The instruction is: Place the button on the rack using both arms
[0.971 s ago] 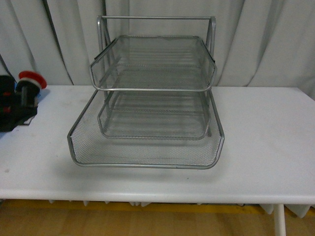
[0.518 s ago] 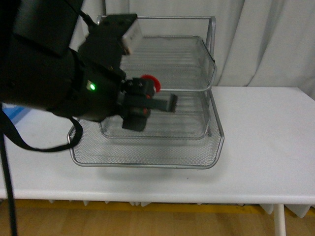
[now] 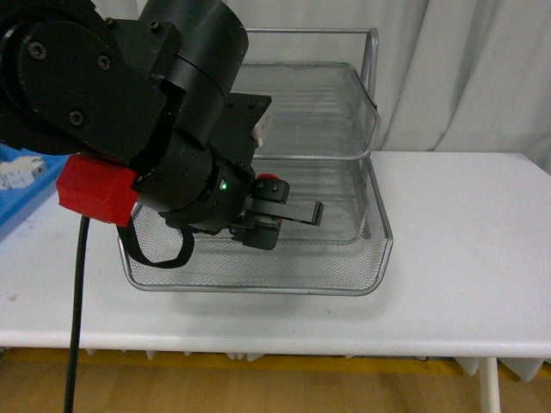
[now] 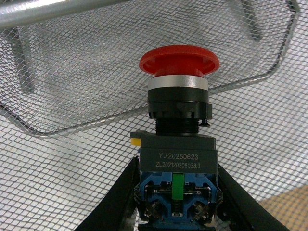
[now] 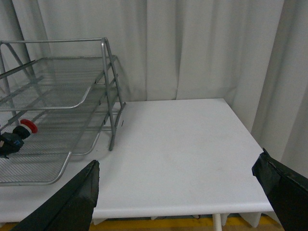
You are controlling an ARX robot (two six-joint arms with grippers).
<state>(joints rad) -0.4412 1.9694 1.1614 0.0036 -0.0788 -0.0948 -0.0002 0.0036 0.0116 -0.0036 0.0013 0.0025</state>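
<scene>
Button [image 4: 178, 159], left hand [image 4: 175, 204] clamping its body in wrist view, above rack [image 4: 72, 62] mesh; right hand [image 5: 178, 197] splayed.

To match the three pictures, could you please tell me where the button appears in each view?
Front view: button at centre, before the rack.
Left wrist view: button close up, filling the middle.
Right wrist view: button small, low against the rack.
Shared landmark: the silver mesh rack.
</scene>
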